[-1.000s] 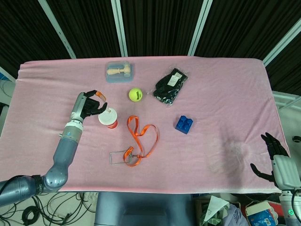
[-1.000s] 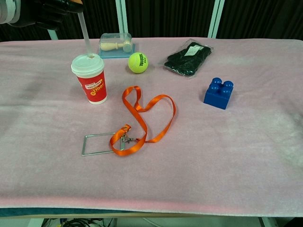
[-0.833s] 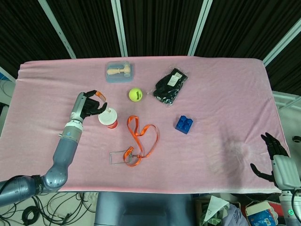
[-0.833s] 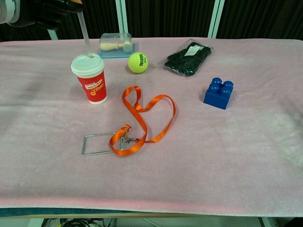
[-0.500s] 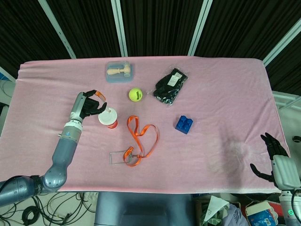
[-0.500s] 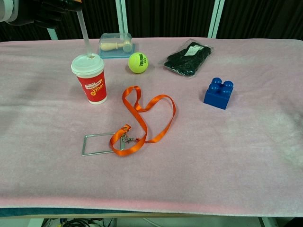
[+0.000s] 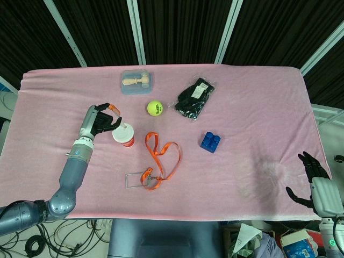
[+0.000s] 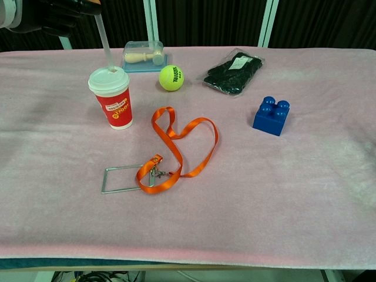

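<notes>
A red paper cup [image 8: 115, 101] with a white lid [image 7: 123, 133] stands on the pink cloth at the left. A clear straw [image 8: 104, 41] rises from the lid, its lower end in the lid's hole. My left hand [image 7: 100, 121] pinches the straw's top just left of the cup; in the chest view this left hand [image 8: 56, 13] shows at the upper left corner. My right hand [image 7: 314, 177] hangs off the table's near right edge with its fingers apart and nothing in it.
An orange lanyard [image 8: 176, 147] with a clear badge holder [image 8: 121, 178] lies near the cup. Behind are a tennis ball [image 8: 171, 77], a clear box with a wooden piece [image 8: 143, 56], and bagged black gloves [image 8: 234, 71]. A blue brick [image 8: 271, 115] sits at right.
</notes>
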